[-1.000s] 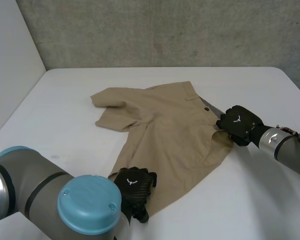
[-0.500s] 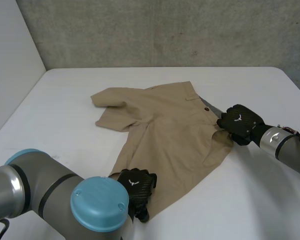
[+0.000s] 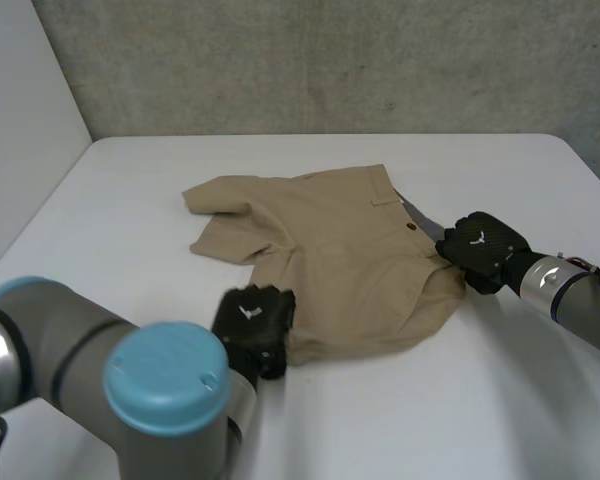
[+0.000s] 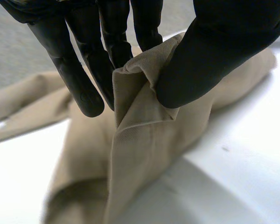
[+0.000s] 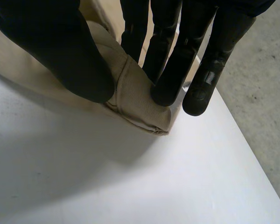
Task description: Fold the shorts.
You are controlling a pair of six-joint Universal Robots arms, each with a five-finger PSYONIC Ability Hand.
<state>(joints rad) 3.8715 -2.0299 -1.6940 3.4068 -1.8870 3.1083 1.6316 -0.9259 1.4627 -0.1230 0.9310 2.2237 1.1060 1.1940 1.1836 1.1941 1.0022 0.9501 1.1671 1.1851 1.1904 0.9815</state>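
Pinches a hem fold of the shorts between thumb and fingers of the left hand, just above the table. Clamps the waistband corner likewise with the right hand. Has the shorts lying mid-table between both hands.

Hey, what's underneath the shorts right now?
White table shows all round the shorts; left hand and right hand each pinch an edge. Anything beneath the cloth is covered.
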